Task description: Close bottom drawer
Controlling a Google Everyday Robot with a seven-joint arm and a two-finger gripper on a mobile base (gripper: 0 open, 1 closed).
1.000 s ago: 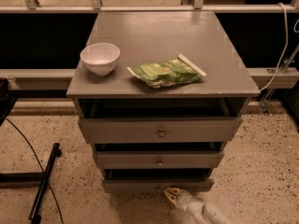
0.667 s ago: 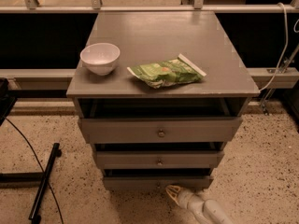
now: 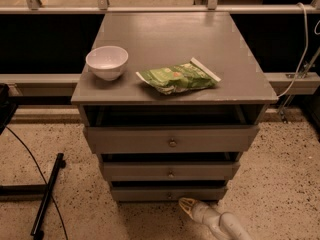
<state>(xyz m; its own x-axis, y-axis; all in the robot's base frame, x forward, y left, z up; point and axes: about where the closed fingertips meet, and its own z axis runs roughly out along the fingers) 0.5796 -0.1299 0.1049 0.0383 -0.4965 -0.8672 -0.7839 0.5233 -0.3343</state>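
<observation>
The grey cabinet (image 3: 170, 39) has three drawers, each pulled out a little. The bottom drawer (image 3: 150, 193) is the narrowest and shallowest front, with a small round knob (image 3: 169, 195) at its centre. My gripper (image 3: 187, 207) is low at the frame's bottom, just below and a little right of that knob, its yellowish tip close to the drawer front. The white arm runs off to the lower right.
A white bowl (image 3: 107, 62) and a green snack bag (image 3: 177, 77) lie on the cabinet top. The middle drawer (image 3: 169, 171) and top drawer (image 3: 171, 140) sit above. A black stand and cable (image 3: 46, 196) lie on the speckled floor at left. A rail runs behind.
The gripper has crept slightly toward the bottom drawer front. The bottom drawer has moved in a little; the other drawers, bowl and bag have not moved.
</observation>
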